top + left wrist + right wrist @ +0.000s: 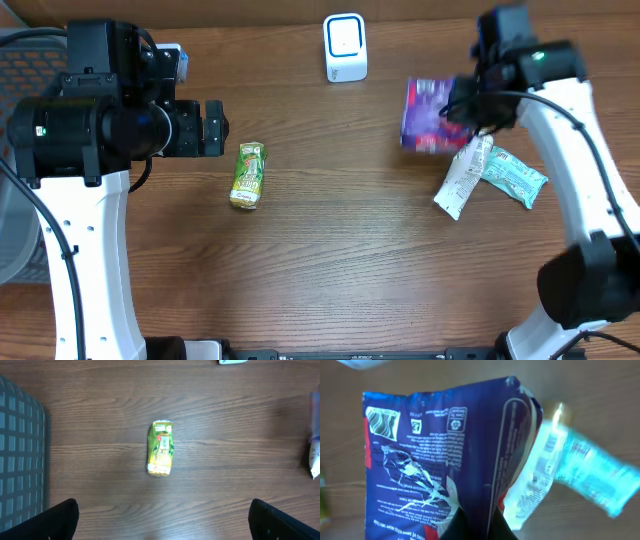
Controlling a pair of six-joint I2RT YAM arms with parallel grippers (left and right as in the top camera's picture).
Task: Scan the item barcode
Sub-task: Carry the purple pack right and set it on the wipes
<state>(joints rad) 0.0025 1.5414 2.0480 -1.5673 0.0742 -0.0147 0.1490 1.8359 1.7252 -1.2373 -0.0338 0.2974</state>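
On the right side of the worktop (330, 250), the right claw (470, 105) is clenched on a purple snack bag (428, 115), pinching it at one edge. In the right wrist view the two dark fingers (495, 527) close on the bag's fold at the bottom of the frame. The bag's printed back (small white text and a white drawing on deep blue) fills most of the picture. From overhead the bag sits to the right of the white barcode scanner (345, 47) and a little nearer the front edge, apart from it. The scanner stands near the rear middle of the worktop.

Just beside the bag, on its near side, lie a white packet (460, 180) and a teal packet (515, 178). The two overlap each other, and the white one's upper end reaches the bag's lower corner. Whether the bag touches the packet I cannot tell.

Over on the left, the left claw (214, 125) is released, its jaws spread wide. In the left wrist view its fingertips (62, 520) show only at the two bottom corners, with bare wood between them. A green pouch (248, 175) lies flat near that claw, untouched, its long side running front to back. A grey mesh basket (20, 460) shows at the left edge of the left wrist view.
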